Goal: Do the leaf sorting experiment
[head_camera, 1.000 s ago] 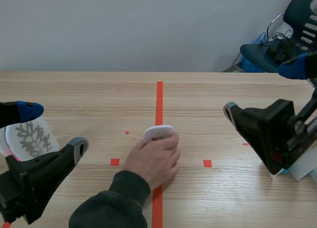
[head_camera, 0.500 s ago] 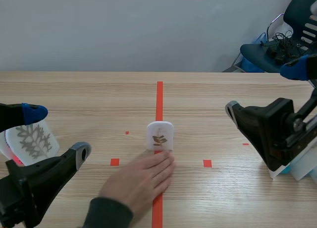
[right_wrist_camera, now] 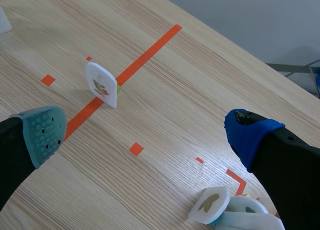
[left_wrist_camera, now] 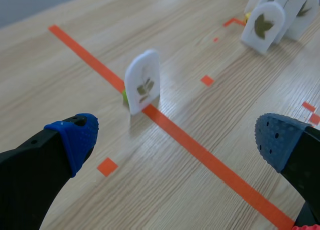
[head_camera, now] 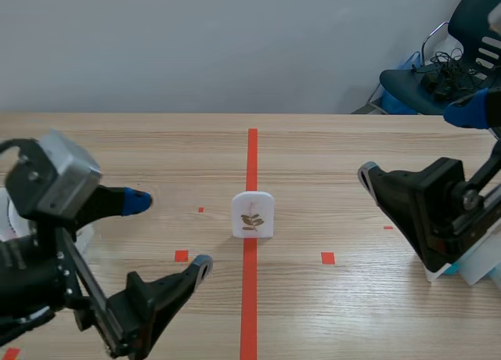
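Observation:
A small white card with a brown leaf sprig (head_camera: pixel 253 215) stands upright on the red centre tape line. My left gripper (head_camera: pixel 168 233) is open to the left of it, well above the table. In the left wrist view the card (left_wrist_camera: pixel 142 82) stands ahead of the open left gripper (left_wrist_camera: pixel 175 140), apart from both fingers. My right gripper (head_camera: pixel 419 141) is open at the right side, well away from the card. The right wrist view shows the card (right_wrist_camera: pixel 101 85) ahead of the open right gripper (right_wrist_camera: pixel 145 132). Neither gripper holds anything.
Several white leaf cards (right_wrist_camera: pixel 210 205) lie in a pile by the right arm, and the same group of cards (left_wrist_camera: pixel 265 20) shows far off in the left wrist view. A blue chair (head_camera: pixel 438 70) stands beyond the table's far right corner.
The person's hand let go of the card and drew back out of view, leaving it upright. My left arm swung in toward the card. The right arm stayed still.

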`<state>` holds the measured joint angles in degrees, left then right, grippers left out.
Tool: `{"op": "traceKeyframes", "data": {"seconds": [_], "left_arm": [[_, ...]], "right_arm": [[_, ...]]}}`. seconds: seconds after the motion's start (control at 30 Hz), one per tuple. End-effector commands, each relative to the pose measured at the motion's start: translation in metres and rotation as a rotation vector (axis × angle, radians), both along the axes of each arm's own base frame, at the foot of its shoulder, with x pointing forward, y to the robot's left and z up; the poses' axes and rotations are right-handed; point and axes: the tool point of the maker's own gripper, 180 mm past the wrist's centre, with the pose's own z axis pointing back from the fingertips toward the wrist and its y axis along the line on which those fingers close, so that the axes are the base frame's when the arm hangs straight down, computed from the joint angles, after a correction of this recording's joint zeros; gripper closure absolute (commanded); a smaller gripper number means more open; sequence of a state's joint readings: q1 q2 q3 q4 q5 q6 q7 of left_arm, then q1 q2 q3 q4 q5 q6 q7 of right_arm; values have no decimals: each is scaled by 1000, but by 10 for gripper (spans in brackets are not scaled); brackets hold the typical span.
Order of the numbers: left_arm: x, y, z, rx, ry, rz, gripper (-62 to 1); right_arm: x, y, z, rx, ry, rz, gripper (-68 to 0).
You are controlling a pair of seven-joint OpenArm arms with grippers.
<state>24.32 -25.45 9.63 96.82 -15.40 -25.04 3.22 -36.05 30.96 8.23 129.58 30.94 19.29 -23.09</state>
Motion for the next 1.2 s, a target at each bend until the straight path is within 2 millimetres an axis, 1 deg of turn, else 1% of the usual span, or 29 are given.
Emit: {"op": "traceKeyframes", "data": {"seconds": [0.0, 0.1, 0.23, 0.37, 0.5, 0.6, 0.67, 0.8, 0.93, 0.97, 1.07, 1.1, 1.13, 1.17], "left_arm": [[10, -2, -5, -25, 1, 22, -623], [25, -9, -28, -30, 24, 38, -623], [47, -19, -46, -70, 35, 59, -623], [63, -32, -61, -70, 23, 52, -623], [83, -44, -67, -90, -2, 82, -623], [98, -53, -66, -88, -51, 96, -623], [104, -62, -65, -100, -55, 93, -623], [105, -79, -64, -122, -45, 72, -623], [102, -86, -63, -128, -44, 55, -623], [102, -86, -63, -131, -47, 56, -588], [107, -81, -63, -115, -59, 87, -361], [108, -79, -64, -109, -63, 97, -304], [109, -78, -64, -104, -66, 106, -265], [110, -76, -64, -99, -70, 116, -240]], "right_arm": [[4, -3, 5, -3, -22, -9, -679], [4, -4, 4, -16, -25, -11, -679], [4, -5, 4, -19, -22, -12, -679], [4, -5, 4, -19, -22, -12, -679], [4, -5, 4, -20, -22, -12, -679], [4, -5, 4, -21, -22, -12, -679], [4, -5, 3, -22, -21, -13, -679], [4, -5, 3, -22, -19, -15, -679], [4, -5, 3, -22, -19, -15, -679], [4, -5, 3, -22, -19, -15, -679], [4, -5, 3, -23, -19, -15, -679], [4, -5, 3, -23, -19, -15, -679], [4, -5, 3, -23, -19, -15, -679], [4, -5, 3, -23, -19, -15, -679]]}}
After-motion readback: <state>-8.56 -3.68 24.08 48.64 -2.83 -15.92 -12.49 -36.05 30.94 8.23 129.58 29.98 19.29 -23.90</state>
